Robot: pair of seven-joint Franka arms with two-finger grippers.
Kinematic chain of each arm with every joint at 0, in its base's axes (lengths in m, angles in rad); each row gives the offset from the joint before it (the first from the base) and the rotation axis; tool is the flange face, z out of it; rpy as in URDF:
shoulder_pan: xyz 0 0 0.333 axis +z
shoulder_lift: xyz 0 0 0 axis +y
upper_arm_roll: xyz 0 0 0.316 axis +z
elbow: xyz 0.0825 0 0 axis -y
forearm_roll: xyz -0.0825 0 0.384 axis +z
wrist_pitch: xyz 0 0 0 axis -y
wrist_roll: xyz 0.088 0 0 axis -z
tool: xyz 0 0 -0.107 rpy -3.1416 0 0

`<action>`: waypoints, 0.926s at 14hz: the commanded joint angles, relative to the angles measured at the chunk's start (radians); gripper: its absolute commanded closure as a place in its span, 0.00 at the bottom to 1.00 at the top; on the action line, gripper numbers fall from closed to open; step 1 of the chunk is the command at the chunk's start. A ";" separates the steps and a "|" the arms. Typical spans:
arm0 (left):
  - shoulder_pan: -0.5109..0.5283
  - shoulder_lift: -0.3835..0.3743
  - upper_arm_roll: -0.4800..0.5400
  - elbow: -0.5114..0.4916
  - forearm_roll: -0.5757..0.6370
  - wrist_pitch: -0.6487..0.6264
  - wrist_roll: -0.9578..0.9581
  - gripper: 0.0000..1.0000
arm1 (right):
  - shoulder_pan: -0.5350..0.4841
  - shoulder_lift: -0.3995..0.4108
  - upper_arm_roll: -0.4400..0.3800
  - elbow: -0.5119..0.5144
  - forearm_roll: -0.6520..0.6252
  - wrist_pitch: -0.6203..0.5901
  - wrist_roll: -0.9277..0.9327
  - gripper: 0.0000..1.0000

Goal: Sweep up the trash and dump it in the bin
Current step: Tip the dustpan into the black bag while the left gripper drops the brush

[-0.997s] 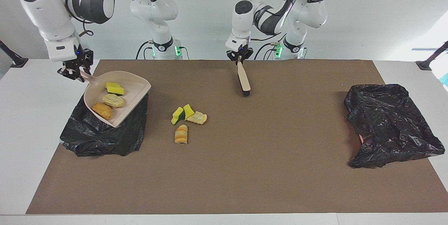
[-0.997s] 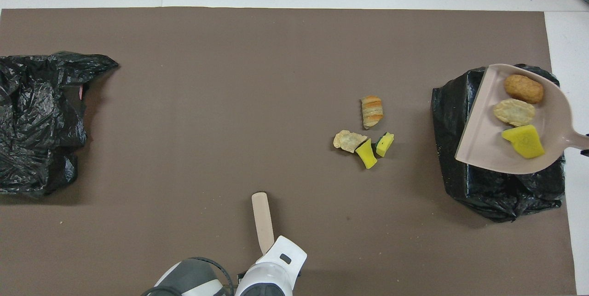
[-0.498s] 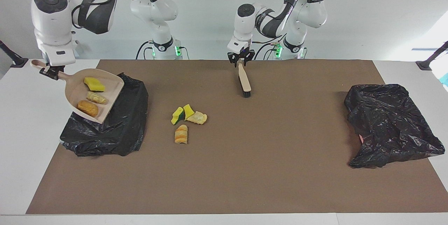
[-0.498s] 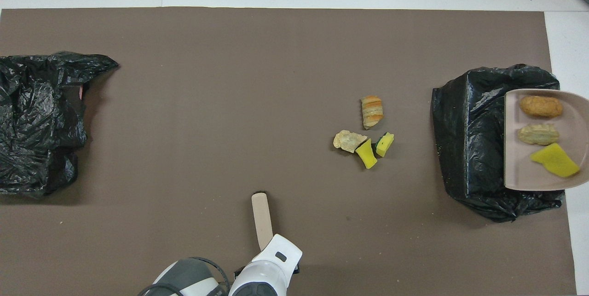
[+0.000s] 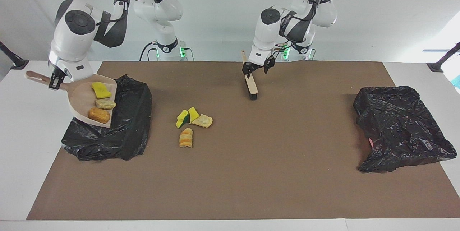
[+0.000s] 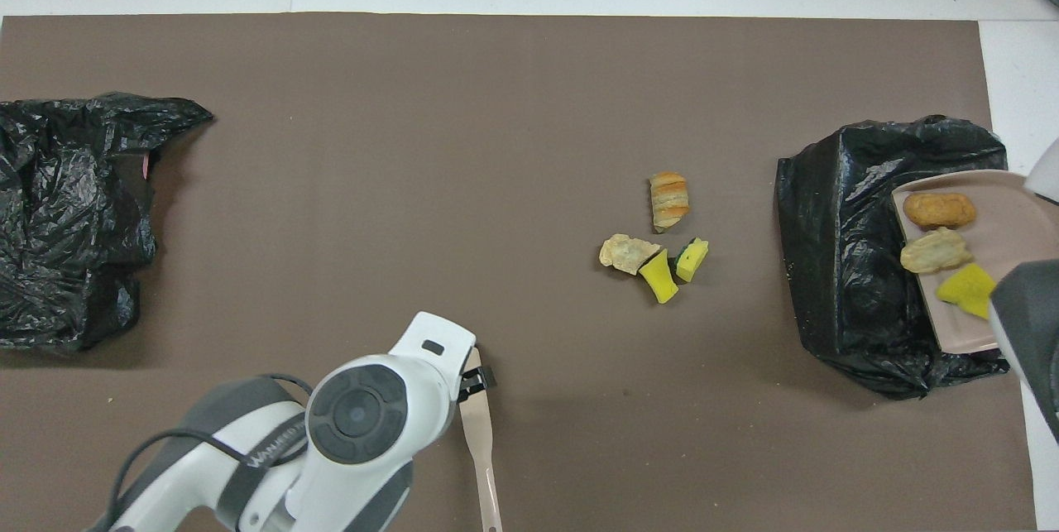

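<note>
Three pieces of trash [image 5: 99,102] are carried in the dustpan [image 5: 77,98], tilted over the black bin bag [image 5: 122,130] and clamped at its handle by the right gripper [image 5: 54,80]. Four more scraps [image 5: 190,123] lie on the mat [image 5: 251,173]. The left gripper [image 5: 257,68] is seen with fingers apart beside the brush [image 5: 251,85].

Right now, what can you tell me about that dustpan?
The dustpan is a beige scoop, plastic by the look of it, with a flat tray, raised rim and a straight handle. It carries three scraps: a yellow sponge piece, a beige lump and an orange-brown chunk. The right gripper is shut on the handle, holding the pan tilted over the black bag at the right arm's end of the table.
</note>
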 commanded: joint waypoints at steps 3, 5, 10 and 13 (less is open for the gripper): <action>0.248 0.015 -0.005 0.179 0.017 -0.188 0.352 0.00 | 0.051 -0.025 0.007 -0.013 -0.118 -0.026 -0.045 1.00; 0.341 0.017 -0.006 0.231 0.017 -0.223 0.480 0.00 | 0.072 -0.041 0.007 -0.022 -0.125 -0.066 -0.041 1.00; 0.558 0.021 -0.005 0.355 0.023 -0.297 0.728 0.00 | 0.166 -0.067 0.008 -0.018 -0.264 -0.177 0.073 1.00; 0.647 0.049 -0.005 0.484 0.027 -0.412 0.759 0.00 | 0.180 -0.093 0.011 -0.059 -0.295 -0.181 0.178 1.00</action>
